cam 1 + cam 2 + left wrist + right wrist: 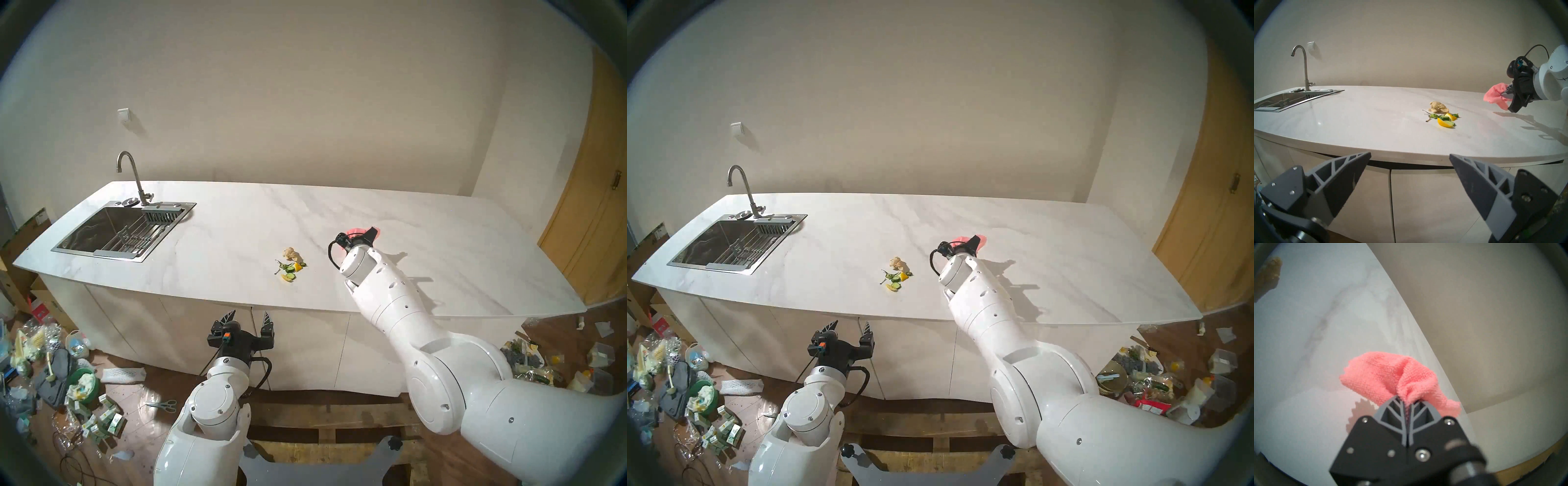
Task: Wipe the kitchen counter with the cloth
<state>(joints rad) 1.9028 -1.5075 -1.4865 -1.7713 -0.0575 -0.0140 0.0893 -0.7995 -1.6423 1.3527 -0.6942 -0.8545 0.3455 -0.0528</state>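
The white marble-look kitchen counter (pixel 237 244) runs across the head views, with a steel sink (pixel 101 234) and a curved faucet (pixel 130 173) at its left. My right gripper (pixel 1406 400) is shut on the salmon-pink cloth (pixel 1390 378) and holds it a little above the counter, right of the middle; the cloth also shows in the left wrist view (pixel 1495 97) and as a pink edge in the head view (pixel 354 232). My left gripper (pixel 249 319) is open and empty, below the counter's front edge, before the white cabinet fronts (pixel 1423 195).
A beige-tan papery wad (pixel 291 254) and cut green and yellow vegetable scraps (pixel 290 269) lie on the counter left of the cloth. A wooden door (pixel 597 203) stands at the right. Clutter covers the floor at both sides (pixel 51 366).
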